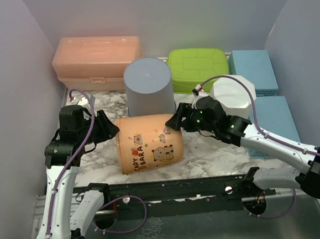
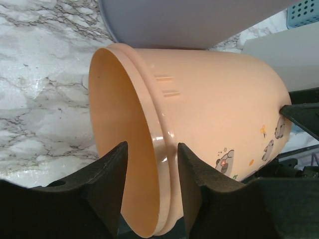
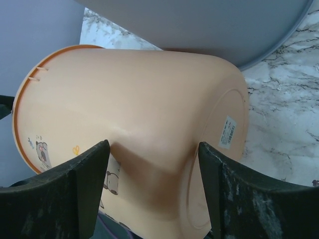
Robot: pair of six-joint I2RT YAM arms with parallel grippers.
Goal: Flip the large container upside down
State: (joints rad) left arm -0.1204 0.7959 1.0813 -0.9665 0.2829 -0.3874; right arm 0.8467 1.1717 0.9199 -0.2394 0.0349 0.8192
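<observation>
Peach capybara bucket (image 1: 149,142) lies sideways mid-frame; left gripper (image 2: 152,149) straddles its rim, not yet clamped; right gripper (image 3: 153,147) spread wide at its base.

two robot arms (image 1: 59,177) (image 1: 278,146) are pictured at one marble table (image 1: 207,152), where one peach container (image 1: 149,142), one grey bucket (image 1: 149,87), one pink box (image 1: 97,61), one green box (image 1: 197,66), one white tub (image 1: 234,94) and two blue baskets (image 1: 253,70) (image 1: 274,121) (both at the right) are counted.
</observation>
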